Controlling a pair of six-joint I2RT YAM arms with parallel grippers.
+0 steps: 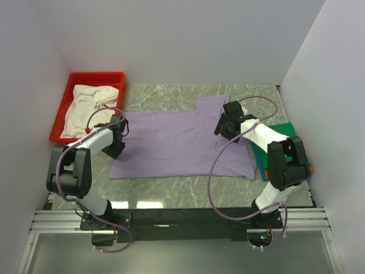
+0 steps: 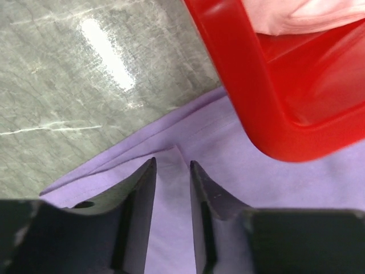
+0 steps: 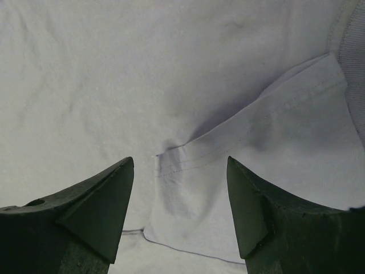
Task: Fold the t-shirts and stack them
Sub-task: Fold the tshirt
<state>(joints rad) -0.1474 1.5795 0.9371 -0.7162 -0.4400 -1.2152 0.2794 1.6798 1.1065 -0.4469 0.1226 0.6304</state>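
Left gripper (image 2: 172, 164) is straddling a ridge of the lavender t-shirt (image 1: 171, 142) just beside the red tray (image 2: 239, 85), jaws narrowly parted. Right gripper (image 3: 179, 162), far from the tray, is hovering spread over a sleeve (image 3: 256, 131). Both should be pinching evenly.

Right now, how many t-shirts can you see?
5: lavender t-shirt spread on the table, white t-shirt in the red tray, green t-shirt, blue t-shirt and orange t-shirt stacked beneath the right arm. More may hide there.
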